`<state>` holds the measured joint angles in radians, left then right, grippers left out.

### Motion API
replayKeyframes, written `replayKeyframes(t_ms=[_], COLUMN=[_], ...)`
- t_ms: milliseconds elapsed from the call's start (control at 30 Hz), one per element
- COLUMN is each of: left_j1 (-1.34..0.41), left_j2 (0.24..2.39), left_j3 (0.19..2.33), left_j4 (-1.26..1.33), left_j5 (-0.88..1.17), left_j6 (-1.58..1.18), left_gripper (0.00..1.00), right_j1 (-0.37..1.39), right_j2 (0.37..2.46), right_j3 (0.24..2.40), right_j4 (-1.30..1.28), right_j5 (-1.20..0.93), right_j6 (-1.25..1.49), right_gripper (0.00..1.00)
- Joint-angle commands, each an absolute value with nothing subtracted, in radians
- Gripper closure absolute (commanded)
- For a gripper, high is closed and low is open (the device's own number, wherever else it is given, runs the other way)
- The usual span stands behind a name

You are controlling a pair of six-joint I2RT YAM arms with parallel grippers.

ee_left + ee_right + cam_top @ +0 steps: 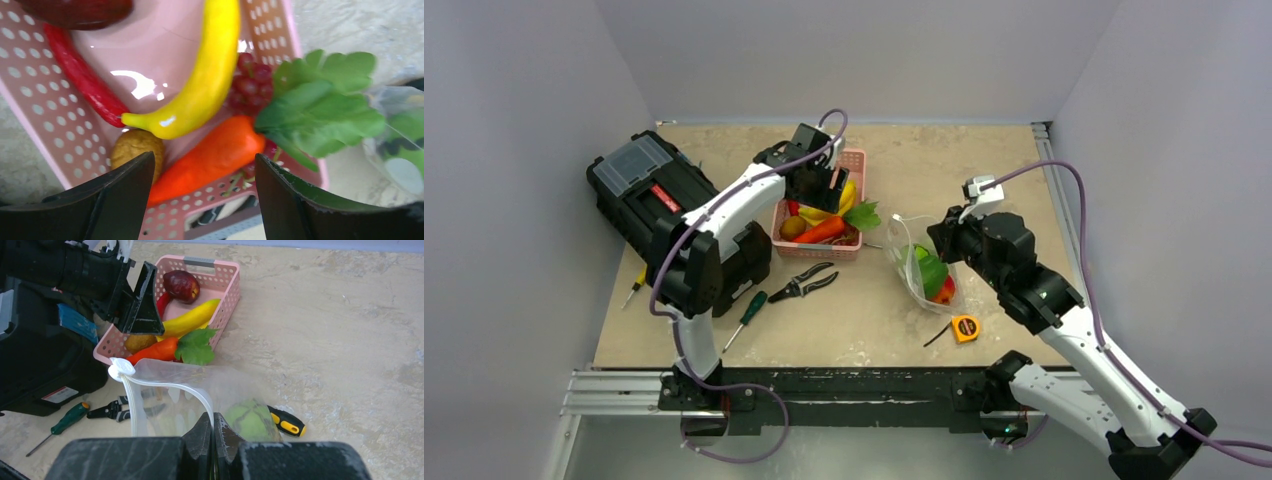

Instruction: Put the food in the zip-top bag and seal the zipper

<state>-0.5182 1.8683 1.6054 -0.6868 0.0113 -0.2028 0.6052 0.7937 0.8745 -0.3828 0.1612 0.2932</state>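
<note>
Two tools appear, one on each of my arms. My left tool [204,158] hangs over the pink basket [31,102] with its jaws spread wide and nothing gripped. Between its fingers the left wrist view shows a yellow banana [210,75], an orange carrot [215,152], a red chili [80,80], a brown potato-like piece [135,147], dark red grapes [250,80] and a green leaf [325,107]. A dark red apple [181,285] lies at the basket's far end.

My right tool [213,421] is closed, pinching the zip-top bag [230,385] at its mouth edge. The zipper [167,385] runs as a white strip from a knob at the bag's corner into the closed fingers. The mouth stands open towards the basket. The bag lies on the worktop [984,170] just right of the basket, and it already contains a green piece [250,420] and a red-orange piece [945,291].

On the left side of the worktop sits a black toolbox [639,195]. In front of the basket lie pliers [804,285] and a green-handled screwdriver [749,310]. A yellow tape measure [965,327] lies near the bag's front end.
</note>
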Motion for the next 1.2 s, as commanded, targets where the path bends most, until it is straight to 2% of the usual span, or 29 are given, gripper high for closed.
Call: replayKeyframes(t_ms=[0, 133, 333, 500, 667, 833, 933, 1167], left_j1=[-0.479, -0.423, -0.354, -0.351, -0.353, -0.362, -0.366, -0.37], left_j2=[1.932, 1.97, 2.029, 2.118, 2.167, 2.139, 2.142, 2.177], left_j3=[1.72, 1.745, 1.792, 1.893, 1.91, 1.829, 1.819, 1.785], left_j4=[-0.745, -0.729, -0.618, -0.568, -0.524, -0.442, -0.51, -0.486], left_j5=[0.012, 0.07, 0.049, -0.054, -0.177, -0.27, -0.348, -0.344], left_j6=[-0.132, -0.166, -0.416, -0.626, -0.92, -1.14, -1.318, -1.516], left_gripper=[0.28, 0.29, 0.31, 0.25, 0.26, 0.24, 0.24, 0.18], right_j1=[0.609, 0.609, 0.609, 0.608, 0.608, 0.608, 0.608, 0.609], right_j2=[0.796, 0.799, 0.811, 0.817, 0.82, 0.823, 0.828, 0.849], right_j3=[0.907, 0.895, 0.893, 0.894, 0.879, 0.887, 0.887, 0.884], right_j4=[-0.366, -0.364, -0.359, -0.355, -0.355, -0.366, -0.37, -0.36], right_j5=[0.148, 0.158, 0.147, 0.128, 0.13, 0.143, 0.151, 0.14], right_j6=[0.273, 0.273, 0.282, 0.287, 0.302, 0.305, 0.305, 0.304], right_gripper=[1.0, 1.0, 1.0, 1.0, 1.0, 1.0, 1.0, 1.0])
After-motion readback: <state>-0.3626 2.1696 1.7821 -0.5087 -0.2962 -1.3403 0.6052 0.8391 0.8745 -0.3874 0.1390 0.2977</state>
